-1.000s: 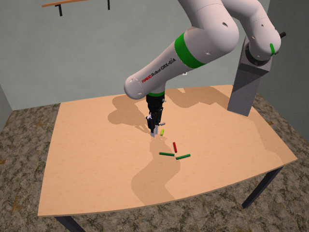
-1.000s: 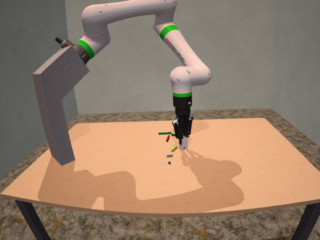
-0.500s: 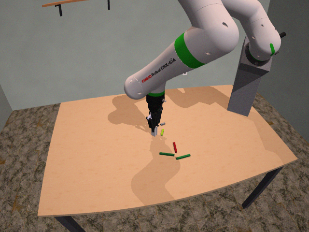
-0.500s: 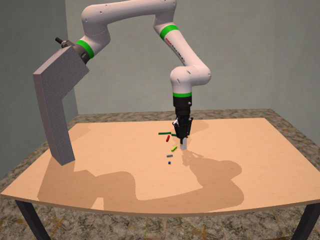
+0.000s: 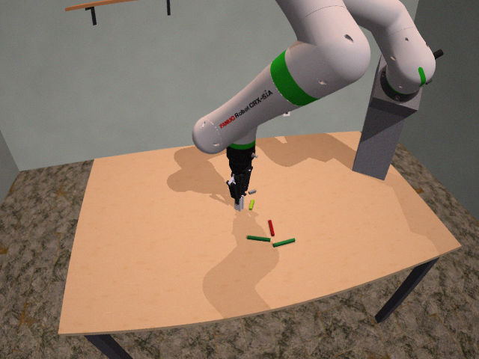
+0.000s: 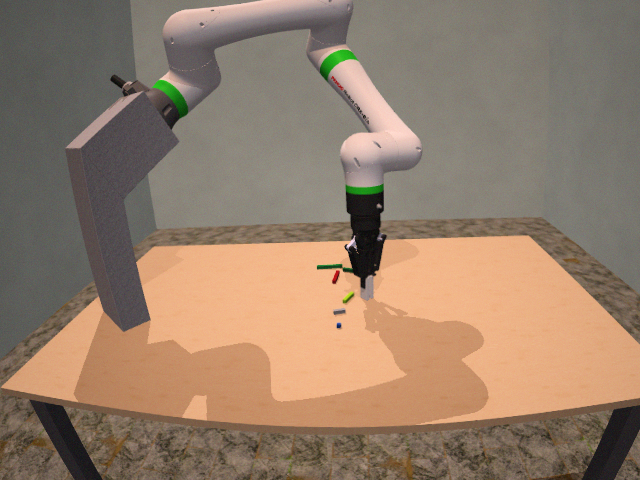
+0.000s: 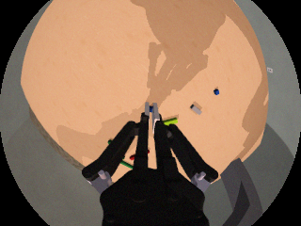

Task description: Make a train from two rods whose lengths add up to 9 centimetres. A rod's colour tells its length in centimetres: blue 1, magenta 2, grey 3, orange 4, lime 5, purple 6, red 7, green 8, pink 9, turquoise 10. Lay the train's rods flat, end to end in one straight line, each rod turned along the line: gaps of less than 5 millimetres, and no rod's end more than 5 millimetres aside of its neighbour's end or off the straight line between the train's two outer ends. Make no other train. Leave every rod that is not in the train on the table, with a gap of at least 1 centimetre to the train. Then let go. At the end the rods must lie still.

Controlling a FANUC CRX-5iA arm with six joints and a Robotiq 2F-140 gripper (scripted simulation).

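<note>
My gripper [image 5: 239, 209] [image 6: 367, 297] [image 7: 150, 108] points down at the table and is shut on a small blue rod [image 7: 150, 109], seen between the fingertips in the wrist view. A second blue rod [image 6: 338, 325] [image 7: 216, 91] lies apart, beyond a grey rod [image 5: 252, 191] [image 6: 339, 311] [image 7: 197, 109]. A lime rod [image 5: 251, 204] [image 6: 348, 297] [image 7: 171, 121] lies close beside the fingers. A red rod [image 5: 271, 227] [image 6: 336, 277] lies near two green rods. One green rod [image 5: 258, 238] [image 6: 347, 270] is partly hidden in the exterior view; the other green rod [image 5: 284, 242] [image 6: 329, 267] lies beside it at an angle.
The arm's grey pedestal [image 5: 377, 143] [image 6: 116, 258] stands at one side of the wooden table [image 5: 135, 270] [image 6: 491, 289]. The arm reaches over the table from it. The lime rod is the nearest loose rod to the fingers.
</note>
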